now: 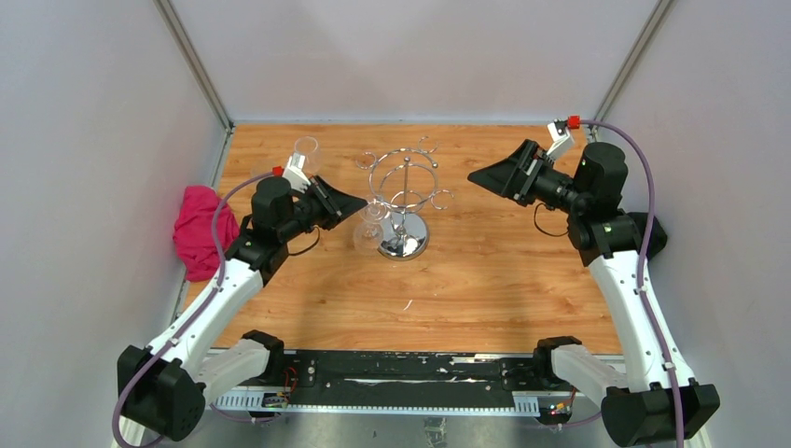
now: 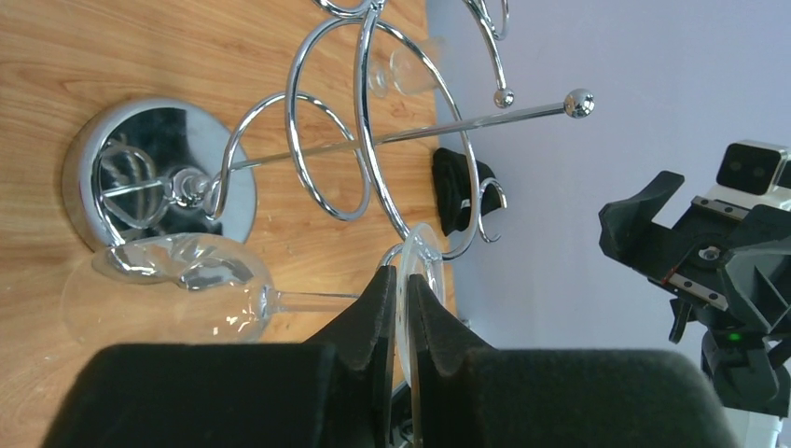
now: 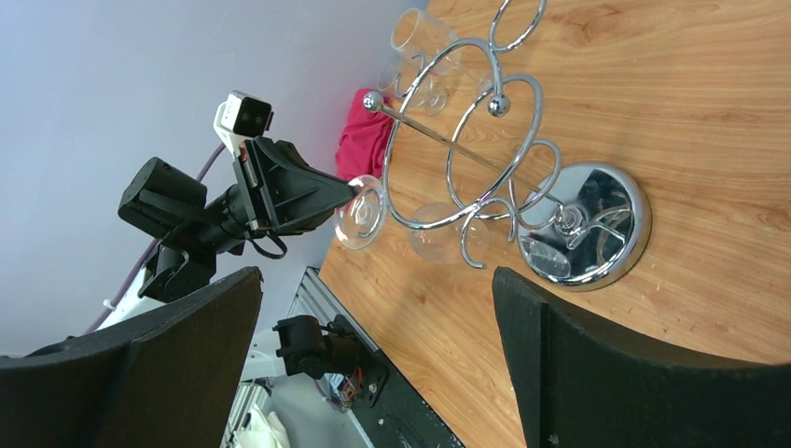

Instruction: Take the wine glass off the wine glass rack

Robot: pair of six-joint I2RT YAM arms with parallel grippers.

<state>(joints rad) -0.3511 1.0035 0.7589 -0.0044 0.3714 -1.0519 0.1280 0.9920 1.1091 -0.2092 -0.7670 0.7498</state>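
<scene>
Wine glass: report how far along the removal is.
Done: the left gripper is at the hanging wine glass, jaws shut on its foot. In hand: that grip; the glass hangs in a loop of the rack. Left: draw it out of the loop and clear. The right gripper is open, apart from the rack.

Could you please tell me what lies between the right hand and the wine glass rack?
Nothing does: in the top external view, only bare wooden tabletop shows between the open right hand and the wine glass rack.
</scene>
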